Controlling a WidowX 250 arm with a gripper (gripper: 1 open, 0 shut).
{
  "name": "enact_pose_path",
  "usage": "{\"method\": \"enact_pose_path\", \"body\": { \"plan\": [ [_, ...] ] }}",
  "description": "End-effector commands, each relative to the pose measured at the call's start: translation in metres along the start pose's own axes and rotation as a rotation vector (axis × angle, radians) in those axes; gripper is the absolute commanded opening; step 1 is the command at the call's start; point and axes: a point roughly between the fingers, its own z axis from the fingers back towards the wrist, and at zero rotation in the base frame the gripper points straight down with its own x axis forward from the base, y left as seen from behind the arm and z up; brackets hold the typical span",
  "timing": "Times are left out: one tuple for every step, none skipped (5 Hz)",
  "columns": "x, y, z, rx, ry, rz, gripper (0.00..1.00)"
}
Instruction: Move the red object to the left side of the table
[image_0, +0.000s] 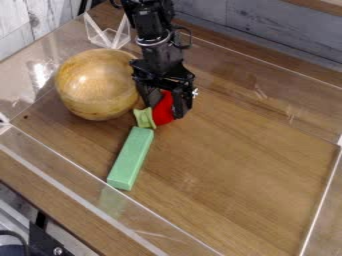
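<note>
Bowl, green block, red object on tabletop (238, 160).Wooden bowl (96, 85), green block (130, 158), red object (163, 110) on tabletop (238, 160)

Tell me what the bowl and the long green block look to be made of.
The bowl: probably wood, smooth with a slight sheen, judging by its warm tan colour and soft highlight. The long green block: perhaps painted wood or plastic, matte, as its colour is even and shows no grain; which one stays open.

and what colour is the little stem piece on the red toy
Light green, seen in the camera view.

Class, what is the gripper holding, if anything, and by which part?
Nothing is held: the gripper stands open over the red object, its jaws not closed on it.
</note>
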Motion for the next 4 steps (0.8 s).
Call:
{"method": "enact_pose_path", "body": {
  "plan": [
    [0.007, 0.003, 0.005, 0.01, -0.03, -0.014, 0.0],
    [0.007, 0.004, 0.006, 0.01, -0.029, -0.012, 0.0],
    [0.006, 0.005, 0.013, 0.012, -0.031, -0.007, 0.0],
    [0.005, 0.007, 0.02, 0.013, -0.032, -0.002, 0.0]
  ]
}}
